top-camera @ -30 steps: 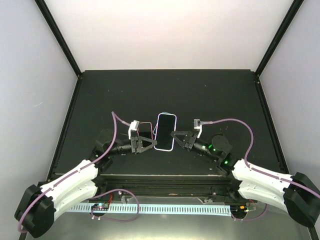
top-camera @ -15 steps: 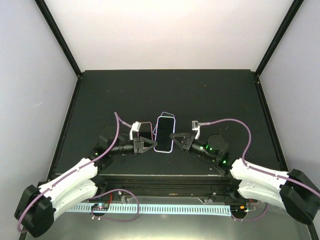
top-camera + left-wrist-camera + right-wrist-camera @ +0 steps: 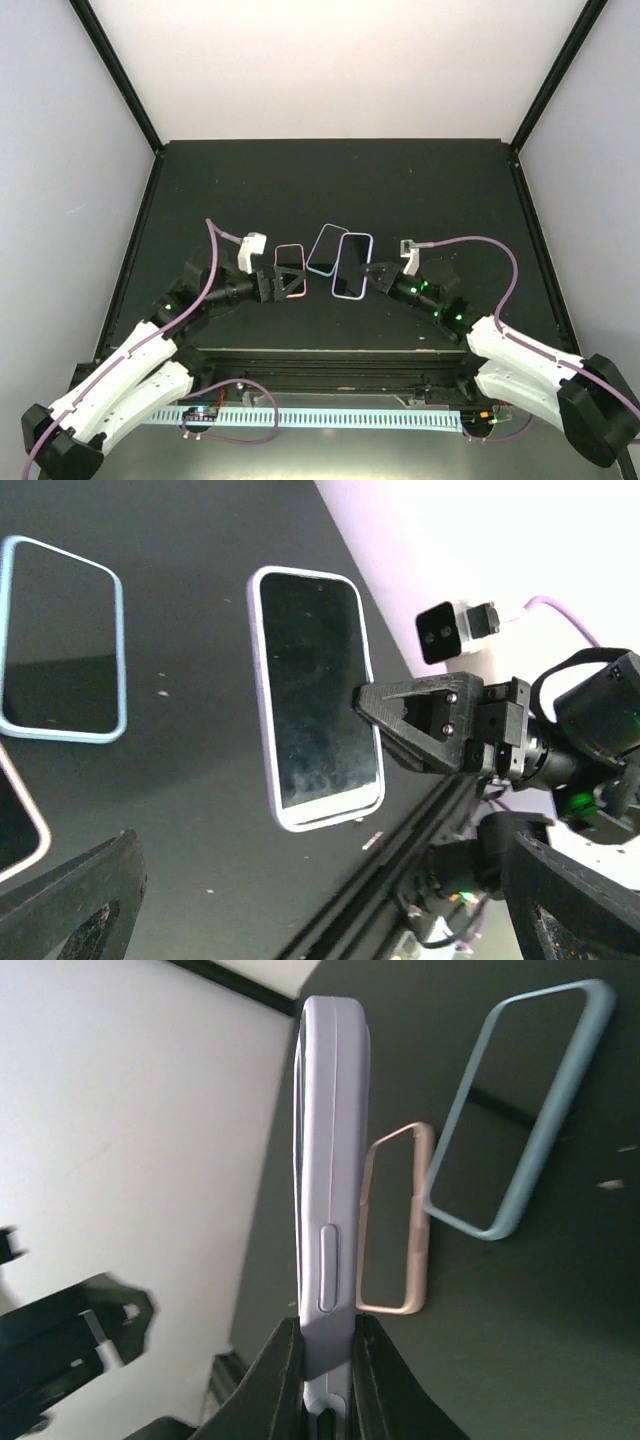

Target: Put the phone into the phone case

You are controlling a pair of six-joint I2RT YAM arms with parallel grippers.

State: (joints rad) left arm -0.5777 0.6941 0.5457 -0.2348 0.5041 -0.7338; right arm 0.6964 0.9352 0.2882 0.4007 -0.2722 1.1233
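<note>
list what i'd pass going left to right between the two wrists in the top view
pink-rimmed case → light blue-rimmed case → lavender phone case, dark screen up → right gripper, shut on that case's right edge

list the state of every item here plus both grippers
phone case: clamped by its long edge in the right gripper
phone: inside the case, black screen showing, looks seated
right gripper: shut on the phone case
left gripper: open, holding nothing
pink-rimmed case: flat on the table, by the left gripper
light blue-rimmed case: flat, ungripped
</note>
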